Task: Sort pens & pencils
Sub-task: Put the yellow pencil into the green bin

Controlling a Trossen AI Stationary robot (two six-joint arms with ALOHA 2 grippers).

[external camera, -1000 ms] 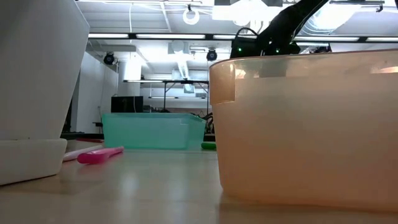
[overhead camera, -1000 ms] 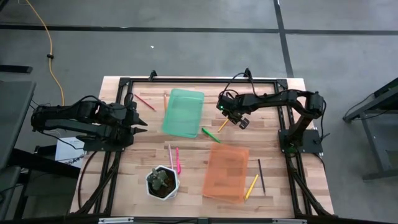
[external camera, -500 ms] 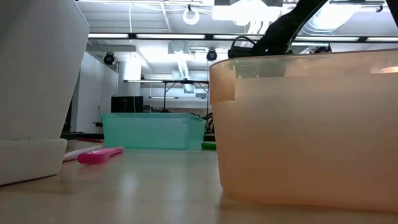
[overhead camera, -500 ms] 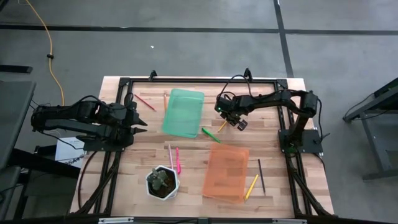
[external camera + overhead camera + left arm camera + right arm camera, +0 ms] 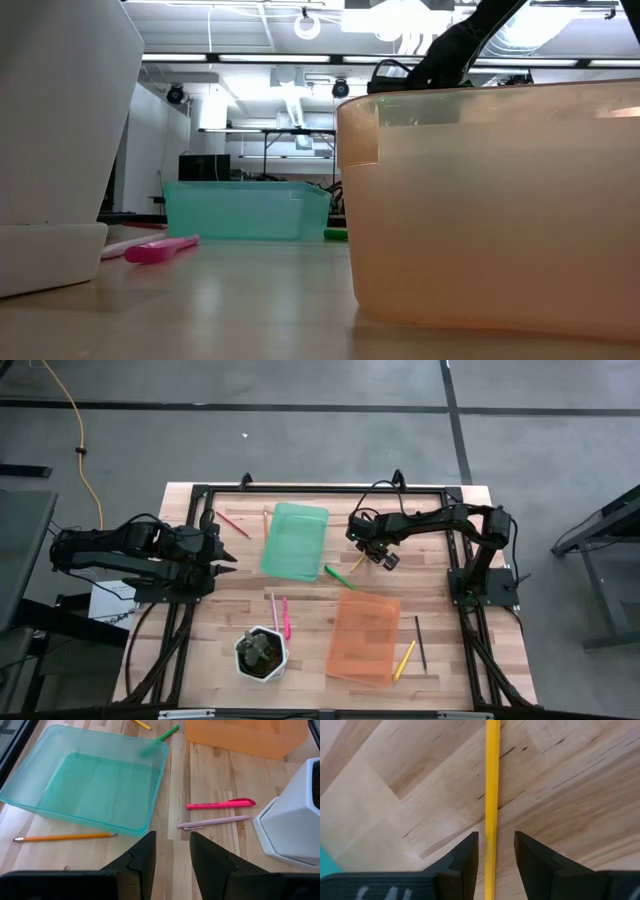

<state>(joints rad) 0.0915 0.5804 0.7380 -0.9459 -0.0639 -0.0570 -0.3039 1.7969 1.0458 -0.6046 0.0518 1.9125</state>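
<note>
My right gripper (image 5: 493, 840) is open and hovers low over a yellow pencil (image 5: 492, 785) that lies flat on the table, one finger on each side and the pencil running lengthwise through the gap. In the high view this pencil (image 5: 358, 562) lies between the green tray (image 5: 295, 540) and the orange tray (image 5: 365, 637), with a bright green pen (image 5: 338, 575) beside it. My left gripper (image 5: 172, 840) is open and waits at the table's left side (image 5: 225, 557). A pink pen (image 5: 220, 804) and a pale pen (image 5: 215, 822) lie flat near the white pot (image 5: 262, 652).
A red-brown pencil (image 5: 232, 525) and a yellow pencil (image 5: 266, 523) lie left of the green tray. A yellow pen (image 5: 404, 660) and a dark pen (image 5: 420, 642) lie right of the orange tray. In the low view the orange tray (image 5: 490, 200) hides the right gripper.
My right gripper has come down toward the yellow pencil and shifted a little toward the table's left. In the low view its wrist has sunk behind the orange tray's rim. The pencils, pens and trays have stayed in place.
</note>
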